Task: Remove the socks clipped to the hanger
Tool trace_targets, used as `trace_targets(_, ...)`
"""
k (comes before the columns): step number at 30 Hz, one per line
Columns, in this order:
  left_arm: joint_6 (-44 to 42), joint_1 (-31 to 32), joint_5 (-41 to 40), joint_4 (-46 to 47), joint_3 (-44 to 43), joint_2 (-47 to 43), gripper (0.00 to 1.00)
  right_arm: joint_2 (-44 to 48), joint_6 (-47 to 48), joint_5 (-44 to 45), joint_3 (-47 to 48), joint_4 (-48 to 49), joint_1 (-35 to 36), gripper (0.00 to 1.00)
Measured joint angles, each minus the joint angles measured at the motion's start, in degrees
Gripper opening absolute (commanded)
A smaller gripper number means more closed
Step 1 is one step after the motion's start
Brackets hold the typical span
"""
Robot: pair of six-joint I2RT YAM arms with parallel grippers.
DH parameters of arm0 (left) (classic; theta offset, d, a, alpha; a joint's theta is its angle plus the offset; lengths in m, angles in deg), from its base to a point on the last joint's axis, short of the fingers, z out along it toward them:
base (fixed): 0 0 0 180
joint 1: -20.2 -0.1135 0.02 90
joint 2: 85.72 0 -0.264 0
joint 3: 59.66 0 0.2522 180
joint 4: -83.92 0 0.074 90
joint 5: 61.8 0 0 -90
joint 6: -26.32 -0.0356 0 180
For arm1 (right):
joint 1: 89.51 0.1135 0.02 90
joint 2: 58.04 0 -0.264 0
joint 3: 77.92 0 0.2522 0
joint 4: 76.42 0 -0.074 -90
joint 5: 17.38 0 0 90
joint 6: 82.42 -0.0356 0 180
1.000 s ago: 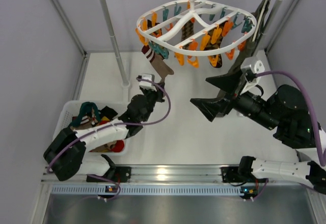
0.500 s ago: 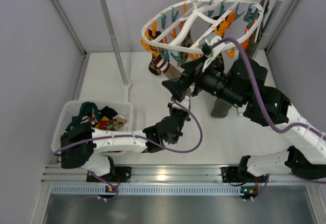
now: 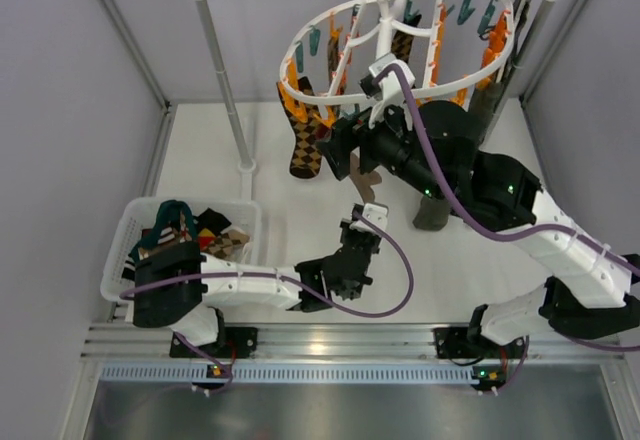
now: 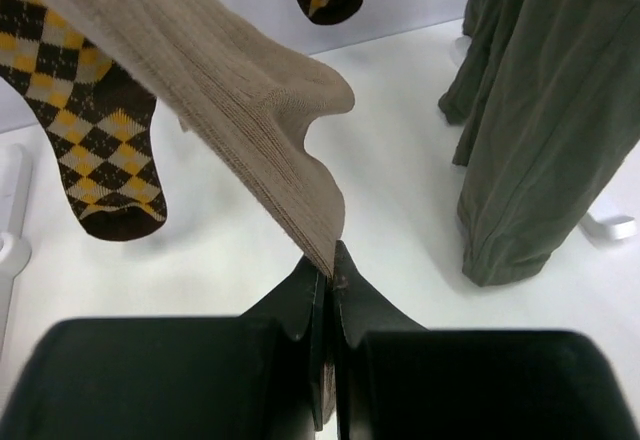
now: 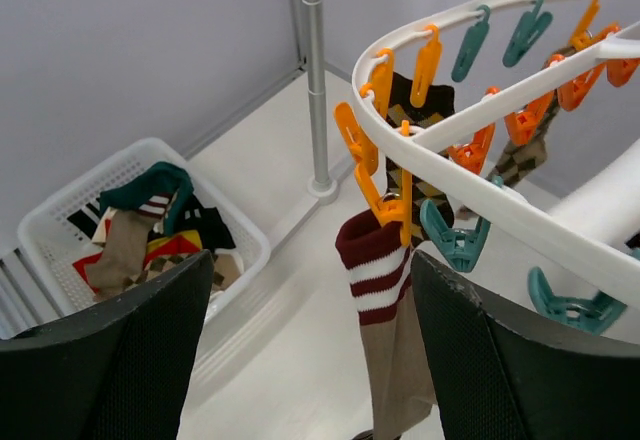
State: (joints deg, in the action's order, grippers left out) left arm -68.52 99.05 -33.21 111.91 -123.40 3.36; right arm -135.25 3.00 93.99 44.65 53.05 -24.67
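While the left gripper (image 4: 328, 270) pinches the toe of a tan sock (image 4: 230, 110), the right gripper (image 5: 312, 260), jaws wide and empty, faces the orange clip (image 5: 385, 210) pinning its striped cuff to the hanger (image 5: 480, 195), upper right; freeing that clip likely comes next.

Tan sock (image 4: 230, 90) top cropped; olive garment (image 4: 540, 110) top cropped
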Motion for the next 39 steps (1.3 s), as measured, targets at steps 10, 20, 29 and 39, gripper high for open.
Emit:
trace_targets(10, 3.3, 0.0, -3.1, -0.17, 5.86, -3.74, 0.0, -9.31, 1.09, 1.73, 6.16, -1.46, -0.68, 0.67)
trace_targets(20, 3.67, 0.0, -4.15, -0.15, 7.72, -6.25, 0.0, -10.84, 1.44, 4.13, 6.47, -2.14, -3.39, 0.65)
trace_targets(29, 3.67, 0.0, -4.26, -0.15, 8.0, -6.58, 0.0, -12.55, 1.55, 4.48, 6.47, -1.73, -4.11, 0.64)
trace_targets(39, 3.67, 0.0, -4.22, -0.15, 8.92, -8.04, 0.0, -14.12, 1.55, 6.73, 3.98, 2.51, -4.72, 0.65)
